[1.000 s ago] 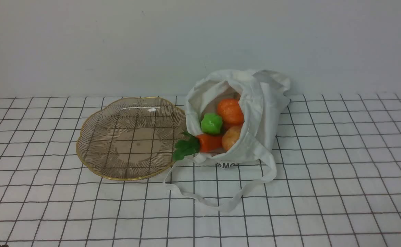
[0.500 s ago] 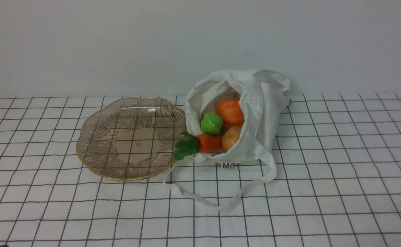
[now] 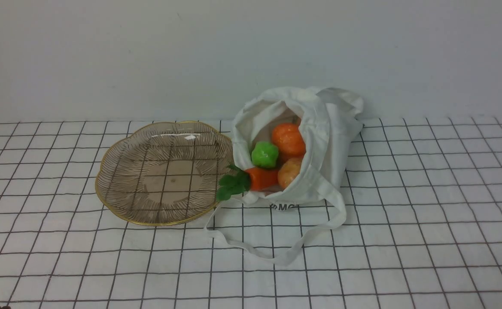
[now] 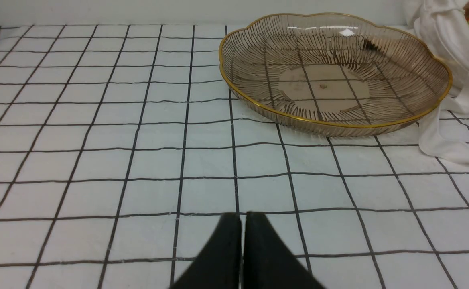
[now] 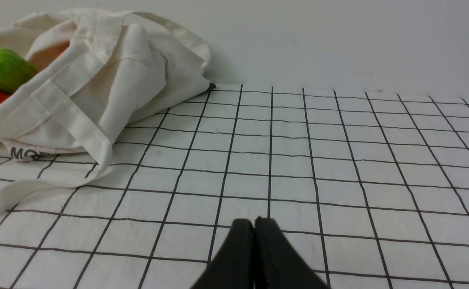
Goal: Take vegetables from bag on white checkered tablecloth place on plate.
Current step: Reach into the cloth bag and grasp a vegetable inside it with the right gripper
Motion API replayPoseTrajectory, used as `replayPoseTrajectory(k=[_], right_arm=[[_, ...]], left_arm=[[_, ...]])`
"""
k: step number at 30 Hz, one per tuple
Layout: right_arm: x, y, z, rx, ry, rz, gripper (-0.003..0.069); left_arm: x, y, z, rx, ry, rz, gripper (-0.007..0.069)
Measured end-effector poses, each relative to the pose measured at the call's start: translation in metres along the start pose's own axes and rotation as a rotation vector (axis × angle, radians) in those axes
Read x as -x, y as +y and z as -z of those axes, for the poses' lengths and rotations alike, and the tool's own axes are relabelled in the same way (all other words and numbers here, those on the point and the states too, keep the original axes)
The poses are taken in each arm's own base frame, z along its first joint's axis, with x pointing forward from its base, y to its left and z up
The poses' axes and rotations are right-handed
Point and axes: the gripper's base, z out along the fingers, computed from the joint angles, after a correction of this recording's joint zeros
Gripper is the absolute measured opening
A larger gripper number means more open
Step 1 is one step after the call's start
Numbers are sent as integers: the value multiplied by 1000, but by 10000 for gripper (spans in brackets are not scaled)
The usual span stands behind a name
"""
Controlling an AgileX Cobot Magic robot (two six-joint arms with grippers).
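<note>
The white cloth bag (image 3: 319, 141) lies open on the checkered tablecloth (image 3: 427, 223), mouth toward the plate. Inside it are an orange ball (image 3: 288, 139), a second paler orange ball (image 3: 289, 171), a green lumpy ball (image 3: 264, 155) and a carrot (image 3: 261, 178) whose leafy top (image 3: 232, 185) pokes out over the plate's rim. The ribbed brownish glass plate (image 3: 117, 201) with gold rim stands left of the bag and holds nothing. My left gripper (image 4: 242, 218) is shut and empty, low over the cloth in front of the plate (image 4: 258, 108). My right gripper (image 5: 254, 222) is shut and empty, to the right of the bag (image 5: 110, 80).
A long strap handle (image 3: 276, 253) of the bag loops forward over the cloth. A plain pale wall (image 3: 251, 51) stands right behind the bag and plate. Neither arm shows in the front view.
</note>
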Motion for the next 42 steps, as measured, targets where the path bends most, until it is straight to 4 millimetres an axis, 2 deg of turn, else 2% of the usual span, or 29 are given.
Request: replayPoseTrajectory(k=[21, 28, 42], right_arm=[[0, 0, 0, 0, 0, 0, -15], [0, 0, 0, 0, 0, 0, -15], [0, 0, 0, 0, 0, 0, -15]], left_arm=[[0, 0, 0, -1, 0, 4, -8], [0, -4, 0, -47, 6, 151, -8], [0, -5, 0, -53, 7, 167, -8]])
